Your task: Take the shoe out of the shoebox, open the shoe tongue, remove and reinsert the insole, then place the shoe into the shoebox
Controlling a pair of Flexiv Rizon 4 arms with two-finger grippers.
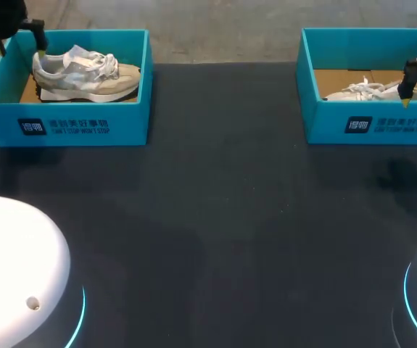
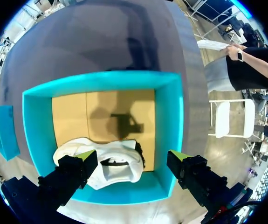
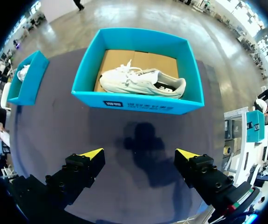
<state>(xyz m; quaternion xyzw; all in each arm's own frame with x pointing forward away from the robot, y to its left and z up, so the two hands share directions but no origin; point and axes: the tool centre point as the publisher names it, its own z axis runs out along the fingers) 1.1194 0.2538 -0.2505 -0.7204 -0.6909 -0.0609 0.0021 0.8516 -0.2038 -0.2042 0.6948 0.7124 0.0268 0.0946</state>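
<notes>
A beige and white sneaker point(image 1: 85, 72) lies in the left teal shoebox point(image 1: 77, 123). My left gripper point(image 1: 21, 49) hangs open above that box's left end. In the left wrist view its fingers point(image 2: 133, 156) straddle the air over the sneaker's heel point(image 2: 113, 163), touching nothing. A white sneaker point(image 1: 371, 90) lies in the right teal shoebox point(image 1: 339, 127). My right gripper point(image 1: 405, 94) is open and high above the table. In the right wrist view, the gripper point(image 3: 140, 153) stands short of the box point(image 3: 138, 105) and the shoe point(image 3: 140, 81).
Dark table cloth point(image 1: 223, 217) spreads between and in front of the two boxes. Brown cardboard floor point(image 2: 101, 112) shows in the left box ahead of the sneaker. The left box point(image 3: 26, 79) also shows off to the side in the right wrist view.
</notes>
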